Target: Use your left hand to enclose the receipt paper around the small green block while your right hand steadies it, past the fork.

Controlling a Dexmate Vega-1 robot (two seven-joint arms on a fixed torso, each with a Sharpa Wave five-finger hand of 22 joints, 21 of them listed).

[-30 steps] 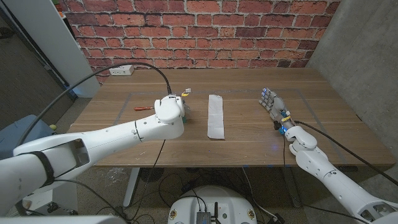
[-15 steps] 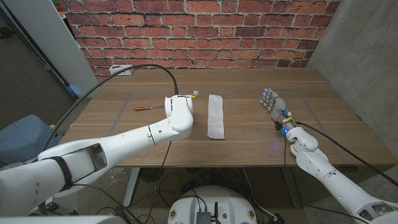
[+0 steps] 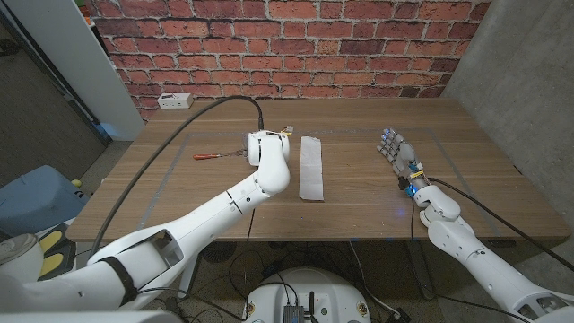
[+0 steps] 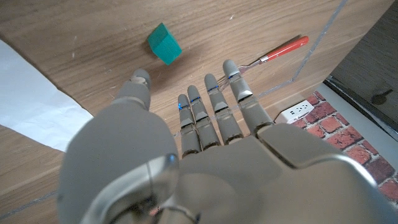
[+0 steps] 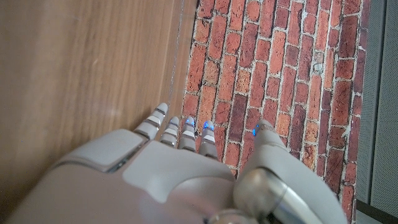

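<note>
The small green block (image 4: 164, 43), a matte cube with crisp edges, lies loose on the wood just ahead of our left hand (image 4: 205, 134), touching nothing. In the head view our forearm covers it, so we place it only from the left wrist view: near the fork, and between the fork and the paper. The long white strip of receipt paper (image 3: 311, 167) lies flat and smooth along the table, just beside our left wrist on the side toward our right arm. It is thin and limp, so we judge it will fold easily but also slide unless pinned.

The fork with the red handle (image 4: 273, 54) lies beyond our fingertips, its metal tines pointing toward the block. It marks the near limit; the wrapping belongs past it.

Our left hand hovers palm-down over the block's neighbourhood, fingers (image 4: 214, 112) partly curled and slightly apart, holding nothing. We judge it is lining up on the block, since block and paper are still apart and nothing is wrapped yet.

Our right hand (image 3: 398, 154) waits well off to the other side on bare wood, fingers extended and close together, empty. It has nothing to steady yet.

The wooden table (image 3: 484, 193) has a fine, even grain. A red brick wall (image 3: 296, 40) stands behind it, and a white power strip (image 3: 176, 101) sits at the far edge.
</note>
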